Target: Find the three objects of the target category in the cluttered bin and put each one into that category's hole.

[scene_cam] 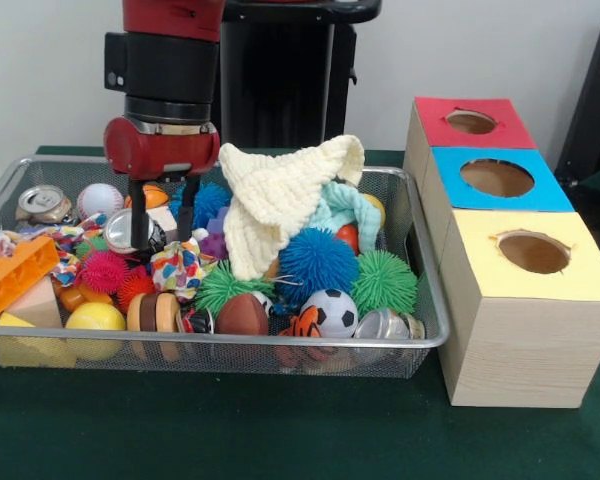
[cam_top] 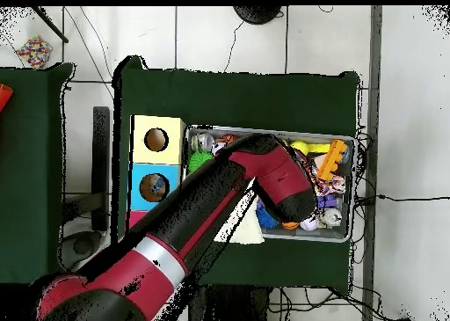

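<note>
Crushed drink cans lie scattered through a wire bin (scene_cam: pixel 420 250) packed with toys: one silver can (scene_cam: pixel 44 203) sits at its far left corner, another (scene_cam: pixel 385 323) against the front rim, right of a small soccer ball (scene_cam: pixel 329 312). The gripper (scene_cam: pixel 163 232), fingers spread, hangs just above a third can (scene_cam: pixel 125 232). A cream knitted cloth (scene_cam: pixel 280 195) drapes the middle, and three boxes (scene_cam: pixel 520 300) with round holes stand beside the bin

Front view: low, close, looking down into the wire bin (scene_cam: pixel 420 340), facing the arm (scene_cam: pixel 165 70) above it; hole box (scene_cam: pixel 520 330) beside. Overhead view: high, straight down, farther off; arm (cam_top: pixel 211 212) covering much of bin (cam_top: pixel 344 234). Shared: bin, arm, hole box (cam_top: pixel 156 159), green table (cam_top: pixel 237 93).
</note>
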